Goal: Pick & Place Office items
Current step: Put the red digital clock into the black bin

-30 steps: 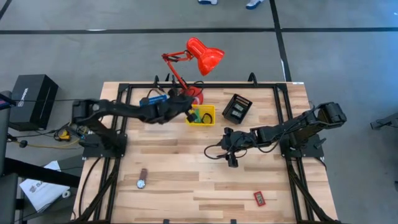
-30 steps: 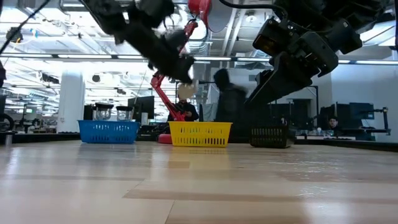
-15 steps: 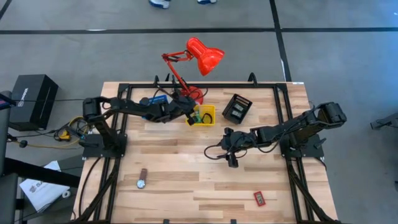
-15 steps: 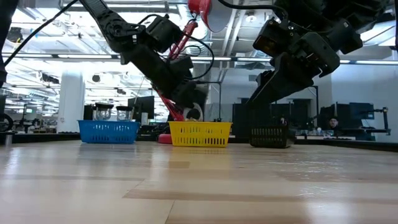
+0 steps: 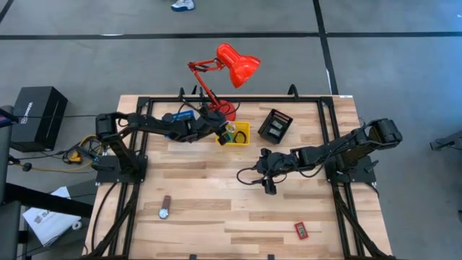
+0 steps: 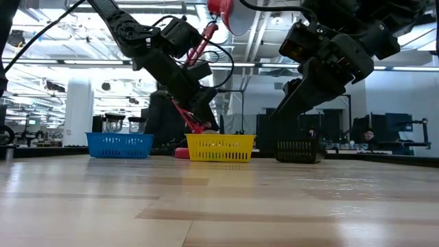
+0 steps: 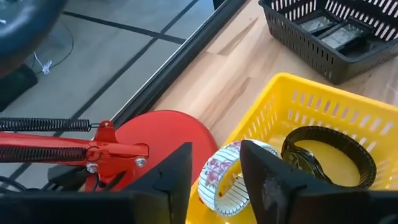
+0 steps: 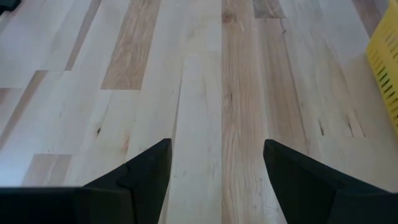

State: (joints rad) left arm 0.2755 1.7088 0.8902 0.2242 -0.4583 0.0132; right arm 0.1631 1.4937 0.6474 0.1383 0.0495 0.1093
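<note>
Your left end effector [image 7: 214, 180] is hanging over the near rim of the yellow tray [image 7: 323, 109] at the far side of the tabletop [image 5: 216, 195]. Its fingers [image 7: 177, 177] are standing slightly apart, with a white flower-patterned band sitting between them; you cannot tell whether they are gripping it. A black band [image 7: 329, 152] is lying inside that tray. The red desk lamp [image 5: 231, 68] is standing just beside the tray, its round base [image 7: 165, 134] next to the rim. The black tray [image 5: 275, 126] is holding small flat gadgets [image 7: 329, 31].

Your right end effector [image 8: 214, 168] is hovering over bare planks near the tabletop's middle, fingers spread wide and holding nothing.

A wristwatch [image 5: 165, 207] is lying near the front left, and a small red rectangle [image 5: 301, 230] near the front right.
</note>
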